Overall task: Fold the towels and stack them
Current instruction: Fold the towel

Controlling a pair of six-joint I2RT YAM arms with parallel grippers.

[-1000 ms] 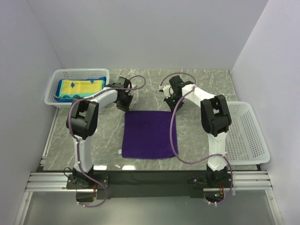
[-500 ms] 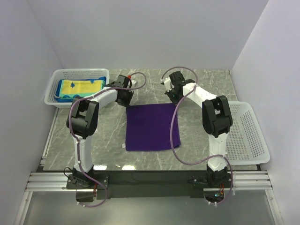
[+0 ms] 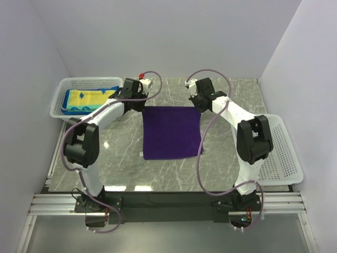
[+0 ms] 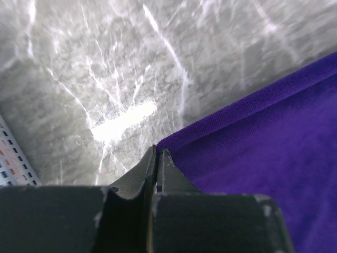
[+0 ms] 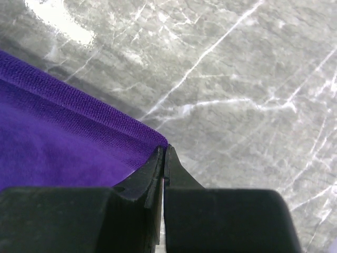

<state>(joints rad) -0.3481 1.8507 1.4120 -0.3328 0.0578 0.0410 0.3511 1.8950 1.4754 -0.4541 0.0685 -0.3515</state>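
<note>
A plain purple towel (image 3: pixel 172 132) lies spread on the marble table, its far edge held taut between both arms. My left gripper (image 3: pixel 141 105) is shut on the towel's far left corner (image 4: pixel 163 143), the cloth pinched at the fingertips. My right gripper (image 3: pixel 200 107) is shut on the far right corner (image 5: pixel 158 141) in the same way. A yellow towel with blue border (image 3: pixel 90 98) lies in the white basket (image 3: pixel 62 84) at the far left, over other blue cloth.
A second white mesh basket (image 3: pixel 287 153) stands at the right edge of the table. Grey walls close in on three sides. The arm bases sit on the rail at the near edge.
Both grippers have moved away from the bases toward the back of the table, dragging the purple towel with them and pulling its far edge straight.
</note>
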